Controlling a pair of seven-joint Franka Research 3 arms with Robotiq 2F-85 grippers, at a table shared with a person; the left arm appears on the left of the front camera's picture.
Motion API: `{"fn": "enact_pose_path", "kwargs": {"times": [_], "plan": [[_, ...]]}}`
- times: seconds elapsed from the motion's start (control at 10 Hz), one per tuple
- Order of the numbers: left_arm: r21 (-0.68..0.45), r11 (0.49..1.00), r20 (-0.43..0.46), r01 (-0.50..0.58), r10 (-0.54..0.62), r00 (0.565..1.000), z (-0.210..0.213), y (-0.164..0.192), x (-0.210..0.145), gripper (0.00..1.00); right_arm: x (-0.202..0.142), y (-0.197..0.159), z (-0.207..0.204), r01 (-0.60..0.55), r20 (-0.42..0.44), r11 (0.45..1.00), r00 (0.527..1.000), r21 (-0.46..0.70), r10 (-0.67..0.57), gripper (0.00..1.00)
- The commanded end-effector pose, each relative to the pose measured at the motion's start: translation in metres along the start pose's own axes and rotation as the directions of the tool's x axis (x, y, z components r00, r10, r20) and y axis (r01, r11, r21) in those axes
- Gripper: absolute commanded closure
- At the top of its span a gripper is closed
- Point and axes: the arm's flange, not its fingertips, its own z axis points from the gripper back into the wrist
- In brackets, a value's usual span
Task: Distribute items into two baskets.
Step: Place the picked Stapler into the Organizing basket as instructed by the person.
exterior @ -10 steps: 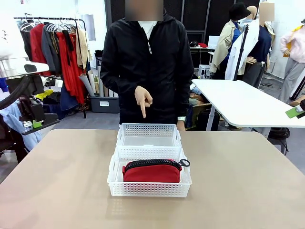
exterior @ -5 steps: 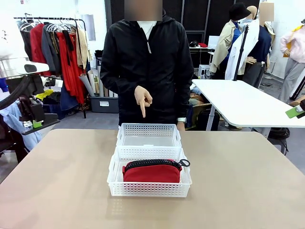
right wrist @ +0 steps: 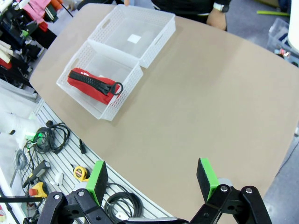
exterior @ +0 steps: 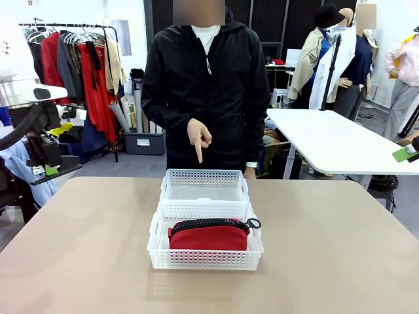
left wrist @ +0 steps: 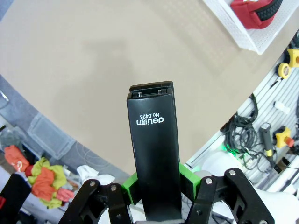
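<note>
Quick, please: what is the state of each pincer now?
Left pincer: closed on the stapler.
Right pincer: open, holding nothing.

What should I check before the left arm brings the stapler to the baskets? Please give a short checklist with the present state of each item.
1. Stapler held firmly in the left tool: ok, green pads clamp both its sides.
2. Far basket free to receive it: ok, it looks empty.
3. Near basket already filled: ok, the red pouch lies in it.
4. Person's hand clear of the baskets: cannot tell, it points down above the far basket.
5. Right tool out of the way: ok, open and high above the table.
</note>
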Motion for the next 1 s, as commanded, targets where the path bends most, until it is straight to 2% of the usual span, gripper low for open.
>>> {"fn": "enact_pose_path", "kwargs": {"times": [0.0,0.2,0.9], "plan": [[-0.004,0.999,-0.010,0.041,-0.041,0.999,0.003,0.002,0.023,0.84,0.002,0.001,0.001,-0.003,-0.001,1.000,1.000,-0.001,0.003,0.00],[-0.016,0.994,-0.026,0.113,-0.113,0.993,0.000,-0.002,0.050,0.84,0.002,0.001,0.001,-0.003,-0.001,1.000,1.000,-0.001,0.003,0.00],[0.097,0.948,-0.054,0.305,-0.301,0.952,0.004,-0.050,0.148,0.84,0.002,0.001,0.001,-0.003,-0.001,1.000,1.000,-0.001,0.003,0.00]]}}
